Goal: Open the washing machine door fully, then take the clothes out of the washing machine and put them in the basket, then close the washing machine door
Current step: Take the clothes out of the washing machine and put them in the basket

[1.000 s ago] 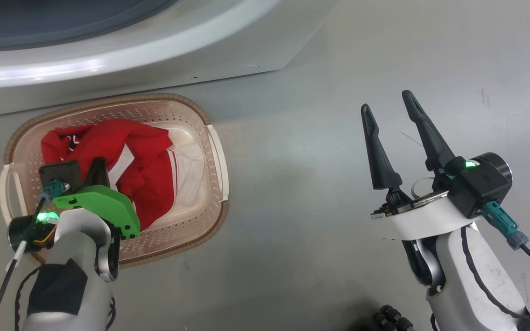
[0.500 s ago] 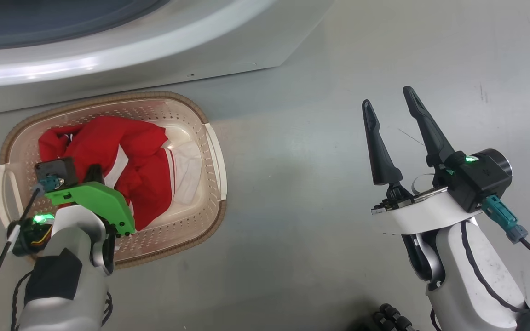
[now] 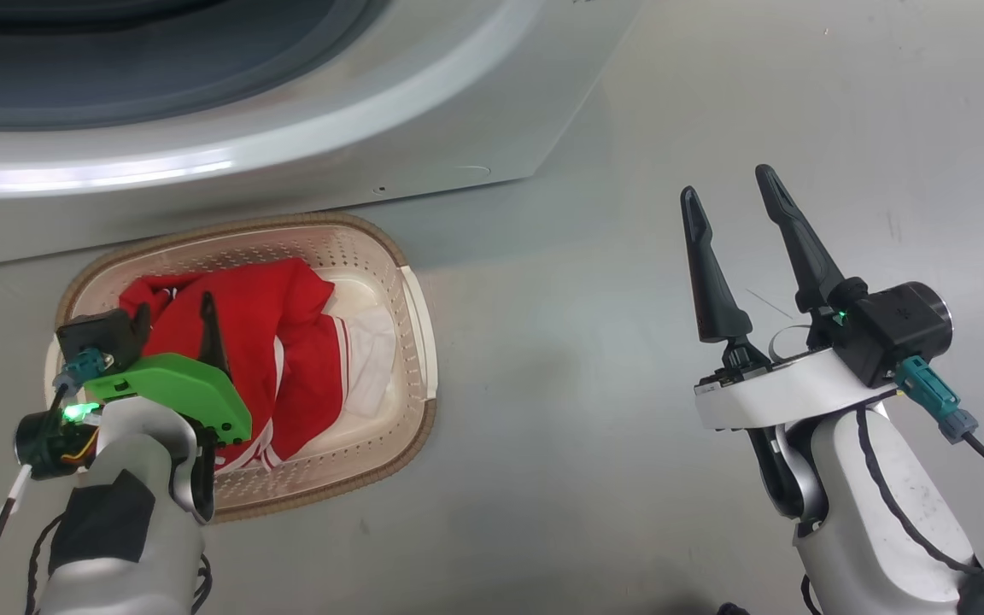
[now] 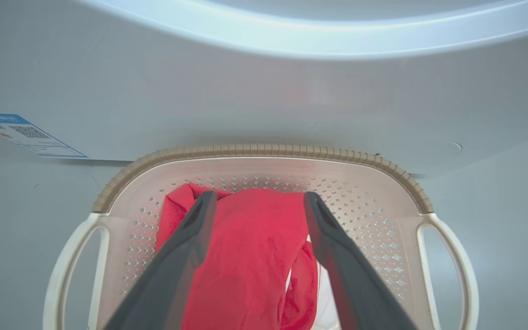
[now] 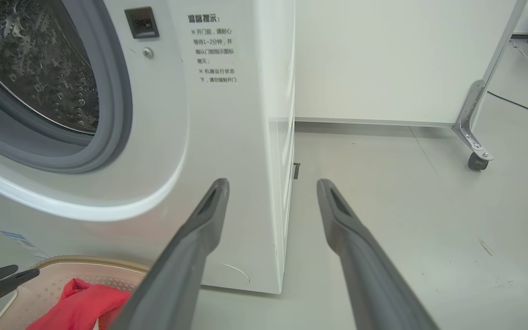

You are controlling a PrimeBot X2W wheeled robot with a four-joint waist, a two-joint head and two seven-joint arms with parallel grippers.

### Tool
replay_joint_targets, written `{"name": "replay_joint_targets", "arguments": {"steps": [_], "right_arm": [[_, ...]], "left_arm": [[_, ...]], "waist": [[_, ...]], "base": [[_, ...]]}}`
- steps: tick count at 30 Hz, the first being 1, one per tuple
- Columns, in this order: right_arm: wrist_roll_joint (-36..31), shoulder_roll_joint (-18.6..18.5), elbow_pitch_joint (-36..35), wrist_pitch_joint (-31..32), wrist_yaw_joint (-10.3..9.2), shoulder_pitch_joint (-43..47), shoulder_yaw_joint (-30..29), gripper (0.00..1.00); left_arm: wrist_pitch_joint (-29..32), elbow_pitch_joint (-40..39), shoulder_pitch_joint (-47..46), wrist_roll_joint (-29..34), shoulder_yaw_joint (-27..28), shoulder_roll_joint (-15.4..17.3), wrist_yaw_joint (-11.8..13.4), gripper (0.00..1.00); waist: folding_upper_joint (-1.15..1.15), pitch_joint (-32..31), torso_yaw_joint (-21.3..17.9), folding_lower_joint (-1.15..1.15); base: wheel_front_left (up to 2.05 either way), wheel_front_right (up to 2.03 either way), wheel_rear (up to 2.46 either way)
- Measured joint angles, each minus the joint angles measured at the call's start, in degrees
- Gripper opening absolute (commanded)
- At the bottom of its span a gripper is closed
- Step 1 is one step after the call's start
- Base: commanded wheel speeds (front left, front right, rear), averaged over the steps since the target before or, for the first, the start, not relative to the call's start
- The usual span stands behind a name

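While it is being held over the basket [image 3: 330,252], left end effector [image 4: 259,204]: the fingers [image 4: 186,247] are being spread wide with nothing gripped, and red cloth is being straddled just beneath them.
Right end effector [image 3: 726,183]: it is being held open and empty above the bare floor [image 3: 543,384], well right of the basket.
Clothes [image 3: 287,342]: they are being carried by the basket, heaped toward its left side, with white fabric showing at the right.
Basket: it is being stood on the floor just in front of the washing machine [image 3: 287,145].
Snag risk: if the left arm is being lifted while a fold is being caught on a finger, a garment is likely being dragged over the rim.
Knock risk: the light-looking basket is being exposed to a nudge from the left forearm, so tipping is possible.
Drum [image 5: 39,59]: only part is being shown, so leftover clothes cannot be ruled out.
Washing machine door: its swing is possibly being obstructed by the basket; which side it hangs on cannot be told.
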Motion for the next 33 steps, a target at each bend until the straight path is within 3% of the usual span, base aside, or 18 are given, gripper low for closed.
{"name": "replay_joint_targets", "arguments": {"steps": [16,24,33], "right_arm": [[-0.4,0.0,2.2,0.0,-0.22,3.8,-2.2,1.0],[-0.9,0.0,2.7,0.0,-0.44,5.9,-2.6,1.0],[-1.3,0.0,3.0,0.0,-0.43,7.6,-3.1,1.0]], "left_arm": [[-2.5,-8.1,2.8,0.6,-1.3,-0.5,-2.2,1.0],[-2.5,-22.7,4.5,3.6,-1.2,-0.6,-2.3,1.0],[-2.5,-32.3,9.3,5.3,-1.5,-0.6,-2.3,1.0]], "waist": [[0.0,-8.7,2.9,0.0],[0.0,-13.3,5.6,0.0],[0.0,-18.0,7.4,0.0]], "base": [[0.0,0.0,0.0],[0.0,0.0,0.0],[0.0,0.0,0.0]]}}
